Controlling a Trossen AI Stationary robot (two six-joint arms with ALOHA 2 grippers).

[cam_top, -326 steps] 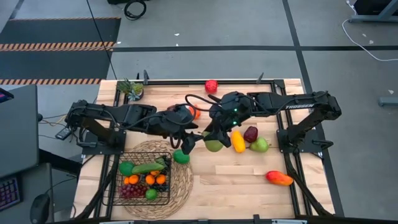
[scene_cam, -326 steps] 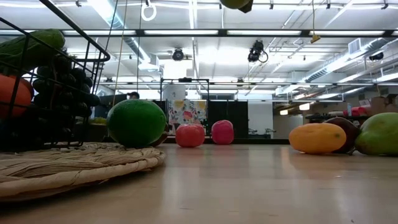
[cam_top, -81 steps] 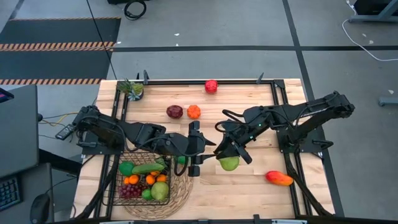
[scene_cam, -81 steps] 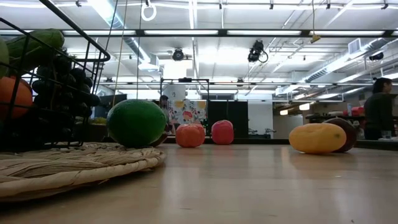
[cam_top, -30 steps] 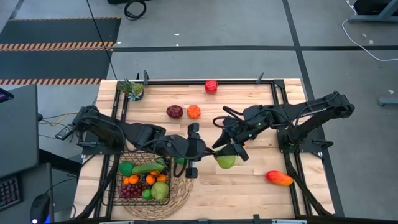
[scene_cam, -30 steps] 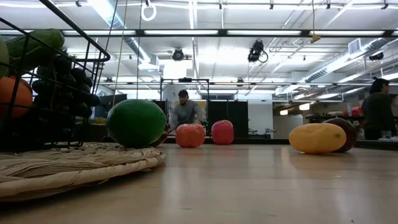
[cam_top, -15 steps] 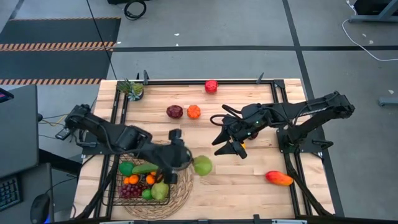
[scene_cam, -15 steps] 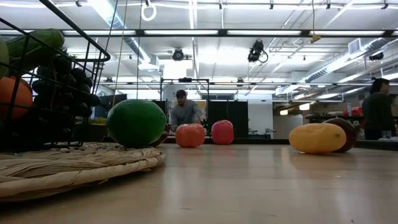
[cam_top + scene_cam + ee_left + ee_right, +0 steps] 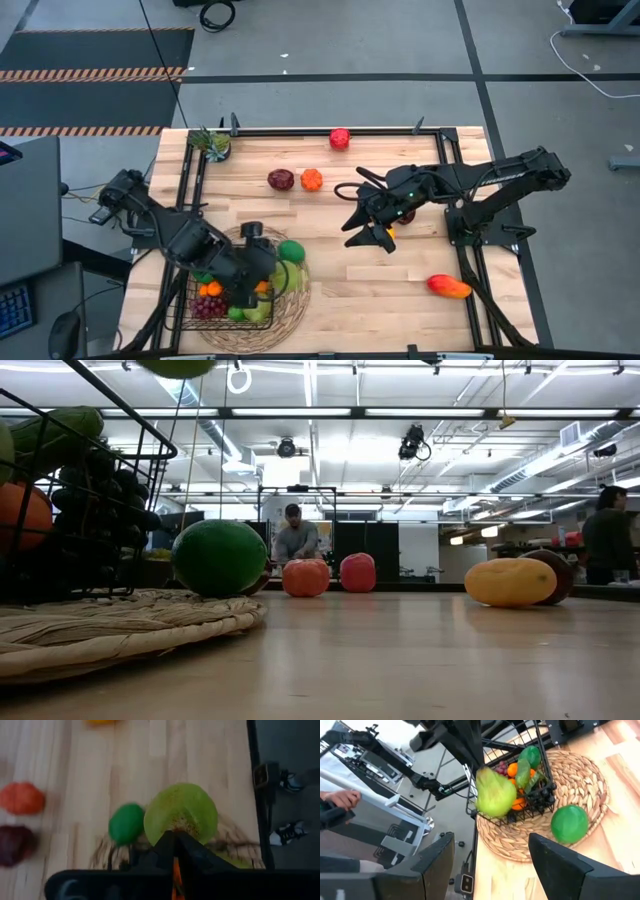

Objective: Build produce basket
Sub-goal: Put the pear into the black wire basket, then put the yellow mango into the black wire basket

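The basket [image 9: 232,290] on the woven mat [image 9: 297,290] already holds several fruits, and the left claw [image 9: 262,285], clamped on a green pear [image 9: 494,791], hangs over the basket's near edge. The right claw [image 9: 370,236], fingers apart and empty, waits well beyond the basket. Left on the surface [image 9: 390,290] are a green lime [image 9: 290,251] just beside the basket, and farther off a dark fruit [image 9: 281,179], an orange [image 9: 312,179], a red apple [image 9: 340,138] and a mango [image 9: 449,287]; nothing blocks the drop.

Green pear [image 9: 494,793] above filled basket [image 9: 540,800]

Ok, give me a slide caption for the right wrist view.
Left gripper carries a green pear over the basket on the woven mat.
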